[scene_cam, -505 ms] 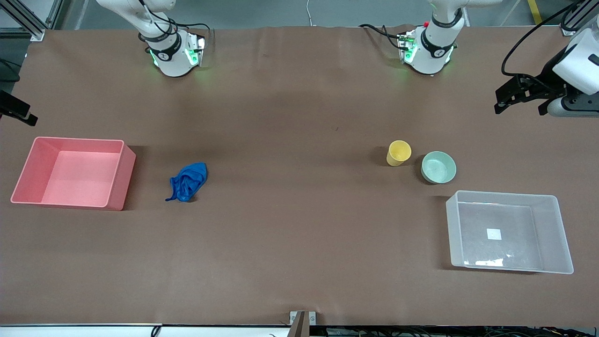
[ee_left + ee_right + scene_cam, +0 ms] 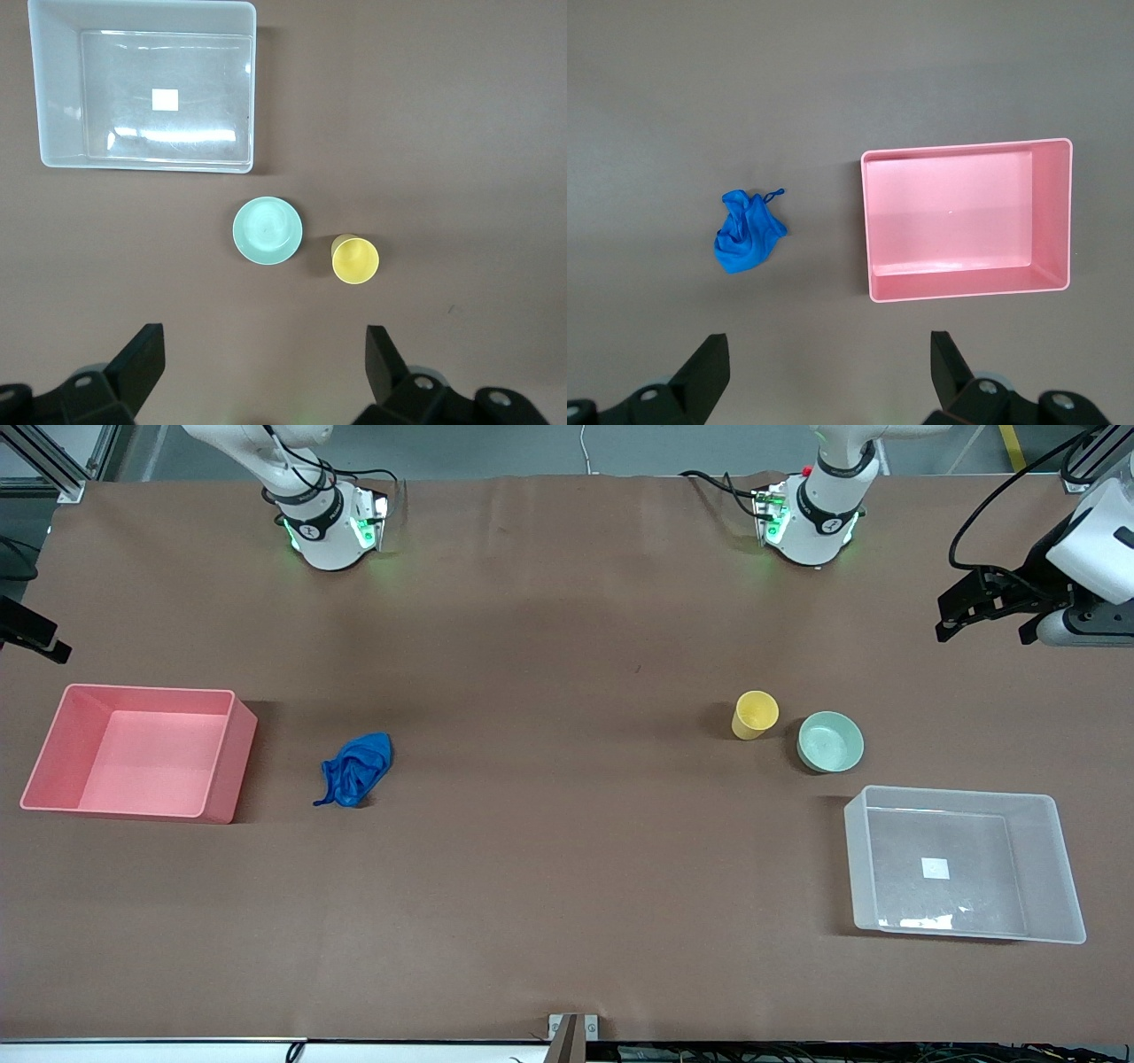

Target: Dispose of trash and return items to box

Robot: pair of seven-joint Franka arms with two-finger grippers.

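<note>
The blue cloth wad (image 2: 355,769) lies on the table beside the pink bin; it also shows in the right wrist view (image 2: 748,234). The yellow cup (image 2: 755,714) and the mint-green bowl (image 2: 830,741) stand side by side, a little farther from the front camera than the clear box (image 2: 964,801). The left wrist view shows the cup (image 2: 355,259), the bowl (image 2: 267,230) and the box (image 2: 55,106). My left gripper (image 2: 266,350) is open and empty, high over the left arm's end of the table (image 2: 982,636). My right gripper (image 2: 830,354) is open and empty, high over the right arm's end.
The pink bin (image 2: 221,766) stands empty at the right arm's end, also in the right wrist view (image 2: 1052,221). The clear box holds nothing but its white label (image 2: 935,868). The brown table (image 2: 567,850) lies bare between the cloth and the cup.
</note>
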